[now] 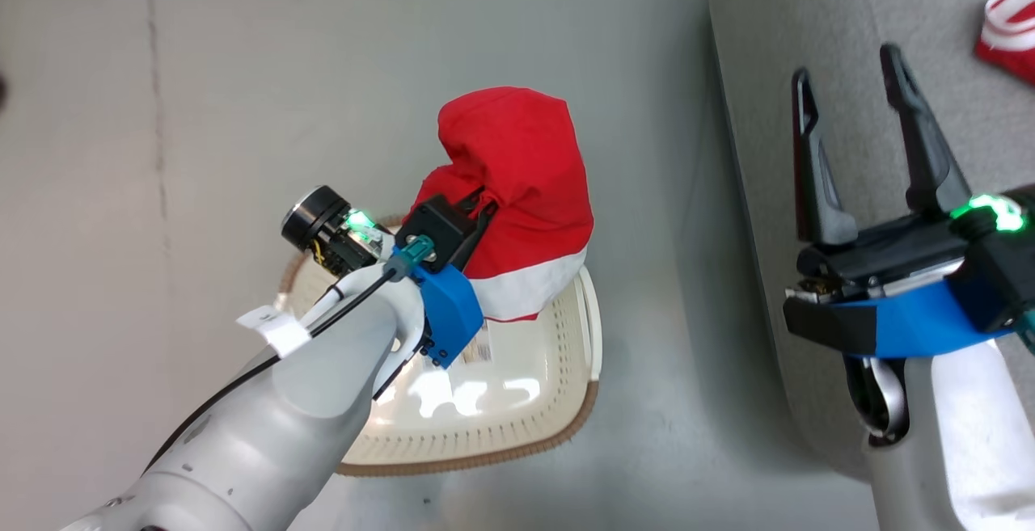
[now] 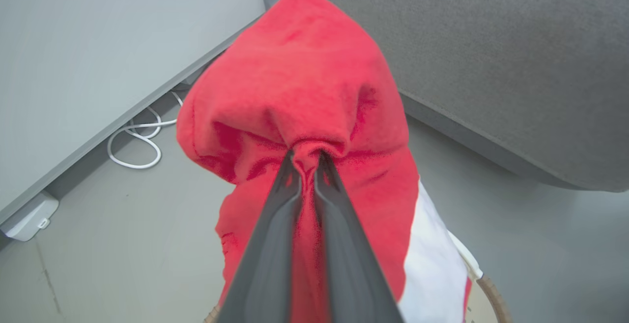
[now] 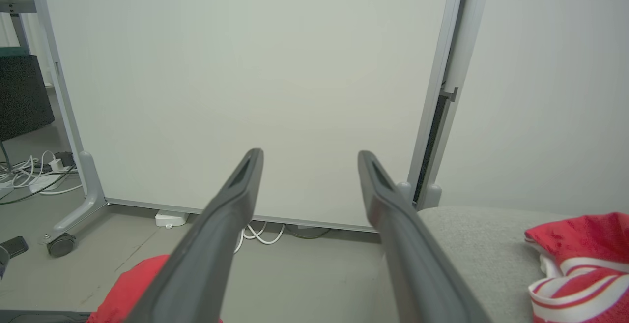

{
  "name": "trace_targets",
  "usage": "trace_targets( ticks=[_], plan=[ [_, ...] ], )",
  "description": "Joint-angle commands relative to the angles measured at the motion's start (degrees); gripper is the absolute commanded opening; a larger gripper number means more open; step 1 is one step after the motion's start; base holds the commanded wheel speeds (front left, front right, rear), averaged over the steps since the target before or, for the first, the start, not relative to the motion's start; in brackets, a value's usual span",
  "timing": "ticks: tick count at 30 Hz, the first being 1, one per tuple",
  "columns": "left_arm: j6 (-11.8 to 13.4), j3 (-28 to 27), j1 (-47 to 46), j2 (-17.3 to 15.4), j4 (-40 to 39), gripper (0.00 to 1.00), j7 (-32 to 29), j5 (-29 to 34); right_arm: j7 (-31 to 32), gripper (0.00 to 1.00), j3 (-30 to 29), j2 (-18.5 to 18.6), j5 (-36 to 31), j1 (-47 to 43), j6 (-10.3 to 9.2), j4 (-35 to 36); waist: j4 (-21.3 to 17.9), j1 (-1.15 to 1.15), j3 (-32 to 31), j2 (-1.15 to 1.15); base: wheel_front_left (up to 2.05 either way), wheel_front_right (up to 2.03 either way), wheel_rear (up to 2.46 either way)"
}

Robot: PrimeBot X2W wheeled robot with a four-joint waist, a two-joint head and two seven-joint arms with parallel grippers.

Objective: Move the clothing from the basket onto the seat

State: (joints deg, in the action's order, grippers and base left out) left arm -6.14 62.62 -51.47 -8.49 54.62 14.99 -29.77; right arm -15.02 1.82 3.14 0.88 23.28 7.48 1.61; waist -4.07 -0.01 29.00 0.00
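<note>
Your left forearm [image 1: 323,369] was pale grey, black cable [image 1: 356,295] with a white tag [image 1: 271,327], perhaps tape; blue collar [image 1: 914,325] and green light [image 1: 990,209] behind the right gripper's [image 1: 845,66] dark fingers [image 1: 813,175].

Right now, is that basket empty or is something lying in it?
Empty where visible: the basket shows a bare floor, and the left jaws hold the red garment up over it. The arm hides one side.

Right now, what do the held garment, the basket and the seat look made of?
Red garment: soft matte fabric, perhaps cotton; it bunches and drapes from the left gripper. Basket: glossy cream plastic, perforated, showing glare. Seat: grey woven upholstery, finely textured, matte.
</note>
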Motion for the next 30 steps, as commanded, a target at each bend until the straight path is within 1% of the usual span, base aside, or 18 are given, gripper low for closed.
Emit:
trace_targets(
  ticks=[1, 7, 18, 23, 27, 30],
  plan=[
    [0.6, -1.4, 1.0, -0.7, -1.9, 0.00, 0.3, 0.2, -0.2, 1.00, -0.2, 0.5, 0.0, -1.5, 0.03, -0.5, 1.6, 0.01, -4.8, 0.00, 0.00, 0.00, 0.00],
    [1.6, -7.5, 4.4, -2.5, -9.2, 0.00, 0.3, 0.5, -0.2, 1.00, -0.6, 0.7, 0.2, -5.1, 0.03, -1.9, 2.5, 0.01, -10.6, 0.00, 0.00, 0.00, 0.00],
    [2.9, -16.6, 9.5, -3.9, -19.4, 0.00, 0.3, 1.6, -0.2, 1.00, 0.0, 0.4, 1.0, -10.3, 0.03, -3.8, 3.3, 0.01, -19.5, 0.00, 0.00, 0.00, 0.00],
    [2.9, -18.7, 11.2, -4.4, -23.0, 0.00, 0.3, 1.5, -0.2, 1.00, 0.0, 0.1, 1.3, -12.4, 0.03, -4.2, 3.6, 0.01, -22.3, 0.00, 0.00, 0.00, 0.00],
    [2.7, -19.2, 12.2, -4.8, -25.9, 0.00, 0.3, 1.0, -0.2, 1.00, -0.1, 0.0, 1.5, -13.8, 0.03, -4.4, 4.0, 0.01, -23.6, 0.00, 0.00, 0.00, 0.00],
    [3.0, -19.1, 12.8, -5.2, -27.9, 0.00, -0.1, 0.8, -0.2, 1.00, -0.3, -0.1, 1.6, -14.5, 0.03, -4.4, 4.3, 0.01, -24.0, 0.00, 0.00, 0.00, 0.00]
  ],
)
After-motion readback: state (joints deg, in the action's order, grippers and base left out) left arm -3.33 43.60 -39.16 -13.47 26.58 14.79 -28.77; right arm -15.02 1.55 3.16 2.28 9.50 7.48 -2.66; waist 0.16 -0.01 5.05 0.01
